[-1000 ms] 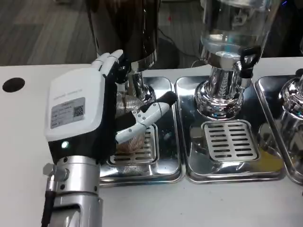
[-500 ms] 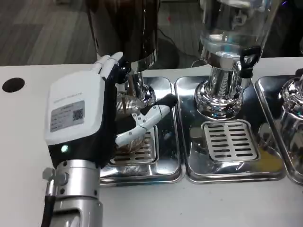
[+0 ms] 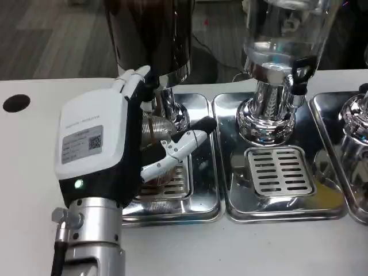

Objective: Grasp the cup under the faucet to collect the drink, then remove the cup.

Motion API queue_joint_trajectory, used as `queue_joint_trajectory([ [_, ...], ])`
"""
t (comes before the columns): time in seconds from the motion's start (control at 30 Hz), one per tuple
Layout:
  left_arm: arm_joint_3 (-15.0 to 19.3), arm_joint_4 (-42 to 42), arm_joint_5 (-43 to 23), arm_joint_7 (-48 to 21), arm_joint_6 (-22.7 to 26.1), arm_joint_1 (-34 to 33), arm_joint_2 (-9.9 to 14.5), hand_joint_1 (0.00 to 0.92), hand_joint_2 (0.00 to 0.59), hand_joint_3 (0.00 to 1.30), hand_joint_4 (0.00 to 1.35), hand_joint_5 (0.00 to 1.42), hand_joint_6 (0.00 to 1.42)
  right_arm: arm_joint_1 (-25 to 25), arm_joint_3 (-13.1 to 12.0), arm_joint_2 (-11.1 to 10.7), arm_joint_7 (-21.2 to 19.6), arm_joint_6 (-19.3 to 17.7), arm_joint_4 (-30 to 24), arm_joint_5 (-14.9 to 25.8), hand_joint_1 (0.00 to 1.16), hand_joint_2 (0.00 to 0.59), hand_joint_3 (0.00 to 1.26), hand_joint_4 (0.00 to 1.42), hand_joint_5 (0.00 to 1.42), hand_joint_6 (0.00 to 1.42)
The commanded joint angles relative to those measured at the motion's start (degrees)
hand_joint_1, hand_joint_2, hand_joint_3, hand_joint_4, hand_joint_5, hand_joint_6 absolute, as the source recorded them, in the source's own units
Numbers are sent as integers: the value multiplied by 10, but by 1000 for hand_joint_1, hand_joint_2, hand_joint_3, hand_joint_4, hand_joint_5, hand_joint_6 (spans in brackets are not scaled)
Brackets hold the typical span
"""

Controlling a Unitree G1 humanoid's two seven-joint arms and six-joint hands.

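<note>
Fingers of the left hand [image 3: 109, 146] wrap one clear ribbed cup [image 3: 154, 129], holding it over the grille of the left drip tray [image 3: 201, 201], under the dark dispenser [image 3: 152, 34]. Three steel trays and three dispensers line the table [image 3: 29, 172].

The left hand [image 3: 106, 144], gripping the clear cup [image 3: 156, 131] under the dark dispenser's faucet [image 3: 150, 95], is holding it at the drip grate [image 3: 171, 183].

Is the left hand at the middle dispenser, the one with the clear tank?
No, the left hand is at the dark dispenser on the left, wrapped around a cup over its drip tray.
</note>
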Motion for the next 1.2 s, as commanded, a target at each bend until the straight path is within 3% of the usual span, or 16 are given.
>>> queue_joint_trajectory([
  [0.03, -3, 7, -2, -12, -2, 17, 2, 81, 75, 277, 216, 738, 886, 6, -5, -6, 4, -8, -6, 0, 419, 410, 171, 54, 37, 0],
  [1.03, 6, 8, -13, -9, -5, 12, 3, 82, 75, 271, 206, 732, 886, 6, -1, -5, 8, -7, -4, -1, 421, 410, 171, 54, 37, 0],
  [1.2, 20, 0, -24, -3, -10, -4, 4, 56, 62, 43, 2, 652, 864, 6, -1, -5, 9, -9, -2, 0, 421, 411, 171, 54, 37, 0],
])
